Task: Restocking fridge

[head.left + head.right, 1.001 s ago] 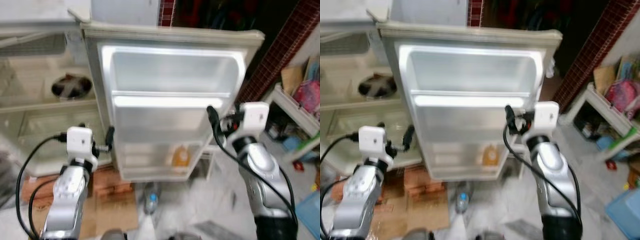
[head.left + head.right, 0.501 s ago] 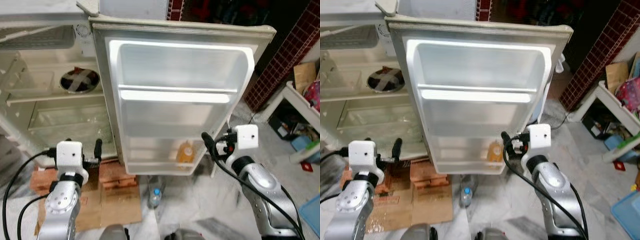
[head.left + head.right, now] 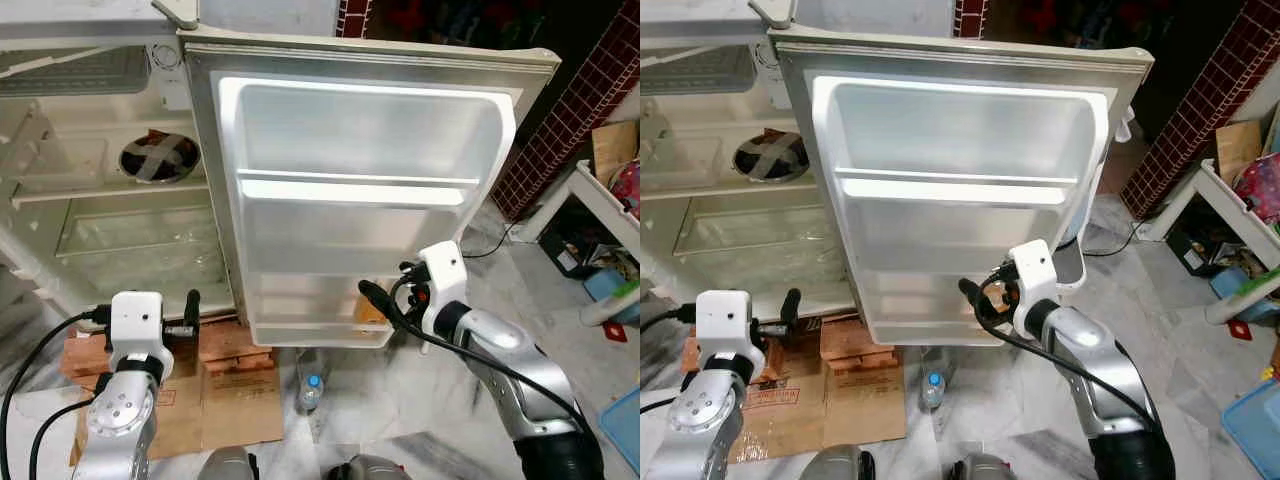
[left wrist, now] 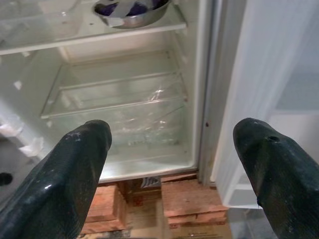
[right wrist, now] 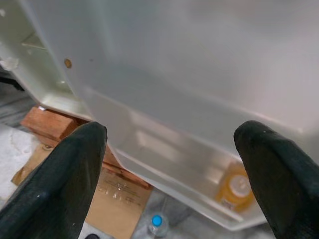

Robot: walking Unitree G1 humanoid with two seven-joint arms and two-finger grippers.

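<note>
We see our right gripper with fingers spread wide, just before the open white fridge door, near the small orange bottle in the door's bottom shelf. Our left gripper, fingers also wide, faces the white fridge interior. A clear blue-capped plastic bottle lies on the marble floor below the door's lower edge.

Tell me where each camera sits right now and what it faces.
Left and right eye views: on the head, looking down at the open white fridge door, both silver arms showing.
Left wrist view: along the open left gripper into the fridge's clear glass shelves and metal bowl.
Right wrist view: along the open right gripper at the door's bottom rack.
Shared: orange bottle and blue-capped clear bottle on the floor appear in eye and right wrist views.
</note>
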